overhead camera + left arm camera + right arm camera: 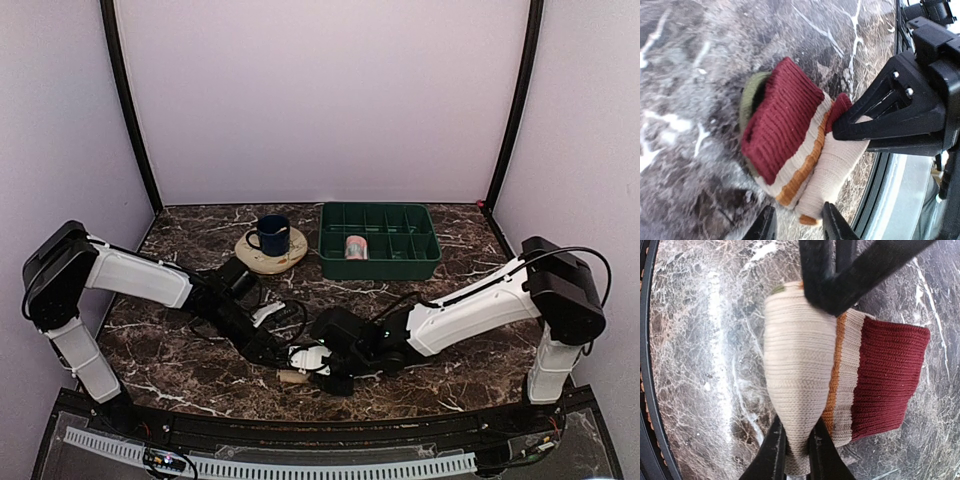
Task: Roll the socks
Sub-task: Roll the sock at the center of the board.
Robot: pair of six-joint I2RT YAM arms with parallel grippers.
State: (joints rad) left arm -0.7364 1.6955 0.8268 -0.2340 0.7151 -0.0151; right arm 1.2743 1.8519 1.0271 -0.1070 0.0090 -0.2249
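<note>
Crosswise on marble, sock roll (840, 385), maroon cuff rightward, right claw (796, 450) pinching.

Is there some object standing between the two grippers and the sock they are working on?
Nothing visible does. The right gripper is shut on the cream part of the sock directly. The other gripper reaches the same sock from the opposite side, and the left gripper has its fingertips at the sock's edge, with only marble table around.

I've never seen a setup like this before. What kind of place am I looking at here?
Probably a robot test booth, not a home: plain lilac walls enclose a small marble-patterned table, two arms bolted at its edge work a rolled sock, and a mug and green tray sit behind as props.
</note>
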